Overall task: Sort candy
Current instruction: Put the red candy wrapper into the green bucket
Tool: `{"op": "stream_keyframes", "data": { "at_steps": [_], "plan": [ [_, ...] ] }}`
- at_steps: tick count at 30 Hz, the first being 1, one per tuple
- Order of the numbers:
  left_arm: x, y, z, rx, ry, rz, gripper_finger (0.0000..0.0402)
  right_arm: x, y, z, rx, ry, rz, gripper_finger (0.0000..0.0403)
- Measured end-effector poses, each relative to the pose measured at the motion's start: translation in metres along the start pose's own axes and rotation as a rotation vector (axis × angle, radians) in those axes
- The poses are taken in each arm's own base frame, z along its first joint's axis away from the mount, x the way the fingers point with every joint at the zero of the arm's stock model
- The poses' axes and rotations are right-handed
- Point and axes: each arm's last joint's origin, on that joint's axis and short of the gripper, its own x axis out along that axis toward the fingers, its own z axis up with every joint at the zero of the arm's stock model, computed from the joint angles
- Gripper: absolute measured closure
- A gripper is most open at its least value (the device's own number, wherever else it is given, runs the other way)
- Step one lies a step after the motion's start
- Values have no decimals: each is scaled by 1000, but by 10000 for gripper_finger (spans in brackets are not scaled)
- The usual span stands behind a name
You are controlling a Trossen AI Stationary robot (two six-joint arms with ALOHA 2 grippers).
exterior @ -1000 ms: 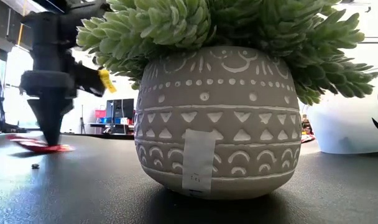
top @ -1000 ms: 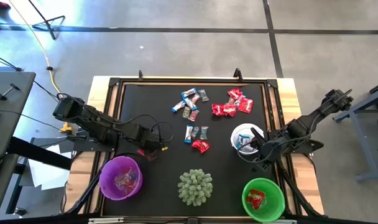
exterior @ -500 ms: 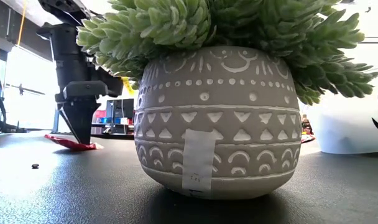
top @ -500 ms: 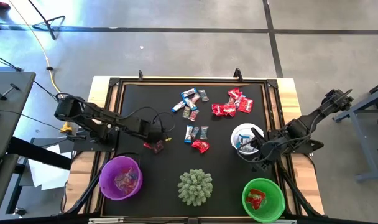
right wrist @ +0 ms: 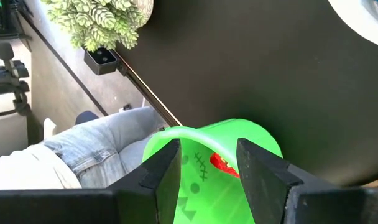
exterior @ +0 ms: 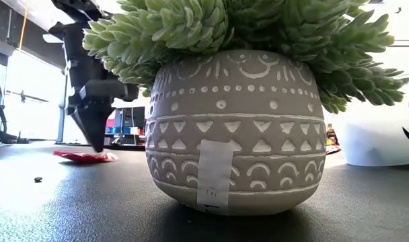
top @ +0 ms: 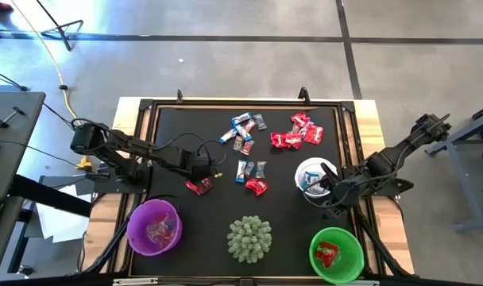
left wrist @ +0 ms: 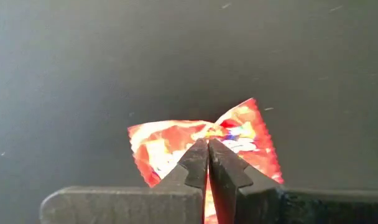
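A red candy (top: 198,187) lies flat on the black mat (top: 170,135), left of centre. My left gripper (top: 201,178) stands over it, pointing down, shut on its wrapper (left wrist: 158,149); in the low view its tips (exterior: 97,149) meet the candy (exterior: 83,156). More candy lies farther back: a blue-and-white group (top: 243,127), a red group (top: 297,133), and a few at mid-mat (top: 252,176). My right gripper (top: 325,187) hangs open above the table's right side by the white bowl (top: 311,175), with nothing between its fingers (right wrist: 167,168). My left gripper pinches the middle of the red candy's wrapper (left wrist: 204,132) between its two shut fingertips, coming from above and pointing steeply down. The wrapper spreads out to both sides of the tips like a bow. The candy still rests on the mat.
A purple bowl (top: 154,226) with candy stands at front left. A green bowl (top: 335,254) holding a red candy is at front right. A spiky pale-green plant in a patterned pot (exterior: 235,128) sits at front centre. A person's legs (right wrist: 83,149) show beyond the near edge.
My left gripper has moved toward the table's right edge and a little toward the far edge, and its fingers have shut. The red candy has slid along the mat with it, staying flat.
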Motion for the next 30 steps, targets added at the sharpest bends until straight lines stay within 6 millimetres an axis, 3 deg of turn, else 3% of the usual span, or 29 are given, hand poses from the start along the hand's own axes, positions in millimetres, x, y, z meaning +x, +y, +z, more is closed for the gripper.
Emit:
{"op": "stream_keyframes", "data": {
  "at_steps": [5, 14, 23, 30],
  "plan": [
    [-8, -8, 3, 31, -5, -17, 388, 0, 0, 0, 0, 0, 0, 254],
    [-14, -13, -11, 168, 142, -34, 332, 0, 0, 0, -3, 0, 0, 254],
    [-14, -13, -9, 228, 122, -40, 273, 0, 0, 0, -3, 0, 0, 254],
    [-12, -10, -5, 249, 0, 107, 245, 0, 0, 0, 0, -1, 3, 254]
  ]
}}
